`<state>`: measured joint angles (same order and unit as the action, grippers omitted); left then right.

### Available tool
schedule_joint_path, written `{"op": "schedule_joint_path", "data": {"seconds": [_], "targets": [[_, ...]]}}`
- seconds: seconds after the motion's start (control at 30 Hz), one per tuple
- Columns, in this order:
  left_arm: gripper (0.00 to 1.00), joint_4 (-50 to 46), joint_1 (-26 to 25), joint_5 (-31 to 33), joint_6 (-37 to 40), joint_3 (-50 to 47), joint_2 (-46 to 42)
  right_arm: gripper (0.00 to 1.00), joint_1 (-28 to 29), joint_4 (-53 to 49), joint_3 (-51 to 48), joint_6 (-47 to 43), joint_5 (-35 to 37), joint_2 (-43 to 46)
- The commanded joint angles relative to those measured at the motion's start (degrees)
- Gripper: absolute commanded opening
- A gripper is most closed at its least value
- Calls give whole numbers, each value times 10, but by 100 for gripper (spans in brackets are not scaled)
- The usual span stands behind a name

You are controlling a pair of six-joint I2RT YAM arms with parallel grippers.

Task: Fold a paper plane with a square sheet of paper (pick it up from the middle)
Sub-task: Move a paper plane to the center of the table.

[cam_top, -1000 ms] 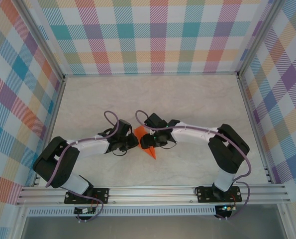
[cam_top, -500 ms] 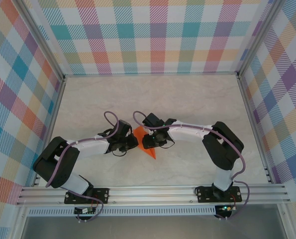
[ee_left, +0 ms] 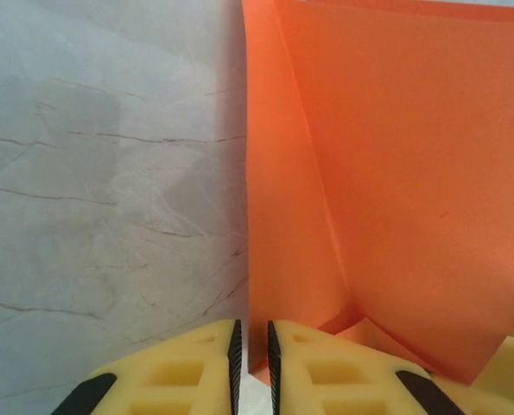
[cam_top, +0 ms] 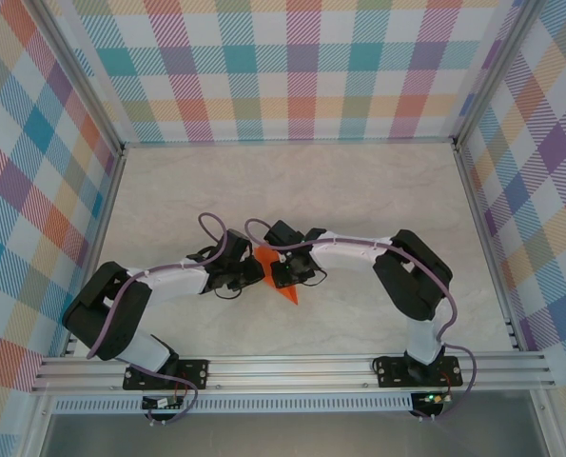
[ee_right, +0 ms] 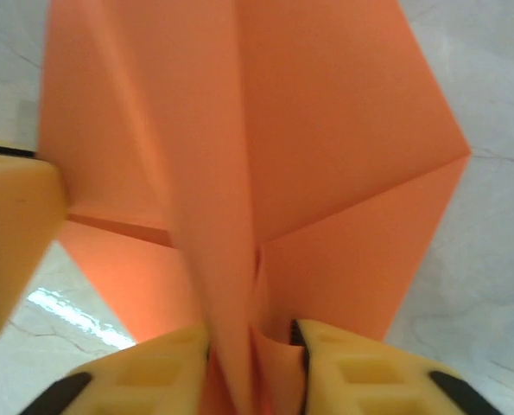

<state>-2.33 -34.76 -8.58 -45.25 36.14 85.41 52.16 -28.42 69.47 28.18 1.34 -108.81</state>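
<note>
left claw [ee_left: 250, 346] is pinched nearly closed on the left edge of the paper [ee_left: 395, 173]. right claw [ee_right: 252, 346] is closing around a raised middle fold. the paper is bright orange and creased into flaps, and it lies mid counter [cam_top: 359, 190] between both claws. wrist views show the creases up close, and the top view shows one sharp tip pointing toward the arm bases.

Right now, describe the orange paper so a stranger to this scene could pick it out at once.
On the pale marble table, look near the front middle, where the left gripper and the right gripper meet. The folded orange paper sits between them, with the right one still closing on it, its sharp tip pointing toward the near edge. It alone is bright orange and creased; the grippers beside it are dark.
</note>
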Motion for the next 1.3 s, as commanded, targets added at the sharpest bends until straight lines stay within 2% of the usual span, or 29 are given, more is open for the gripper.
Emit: {"op": "schedule_joint_path", "data": {"seconds": [0.0, 0.13, 0.27, 0.33, 0.47, 0.77, 0.97, 1.27], "targets": [[22, -37, -6, 29, 0, 7, -41, 20, 2, -27, 15, 3, 37, 10], [30, -89, -4, 75, 1, 15, -85, 10, 2, -37, 18, 9, 99, 55], [39, -128, -1, 114, 1, 19, -122, 8, -11, -75, 59, 13, 178, 56], [41, -152, 0, 125, 1, 20, -131, 8, -28, -87, 84, 19, 193, 37], [43, -163, 1, 131, 0, 16, -142, 8, -67, -101, 142, 30, 193, -23], [45, -172, 0, 130, -2, 9, -145, 13, -104, -135, 268, 35, 198, -143], [46, -173, 1, 133, -3, 8, -144, 19, -108, -141, 287, 39, 191, -174], [47, -185, 1, 142, -1, 14, -147, 13, -108, -144, 287, 48, 173, -190]]}}
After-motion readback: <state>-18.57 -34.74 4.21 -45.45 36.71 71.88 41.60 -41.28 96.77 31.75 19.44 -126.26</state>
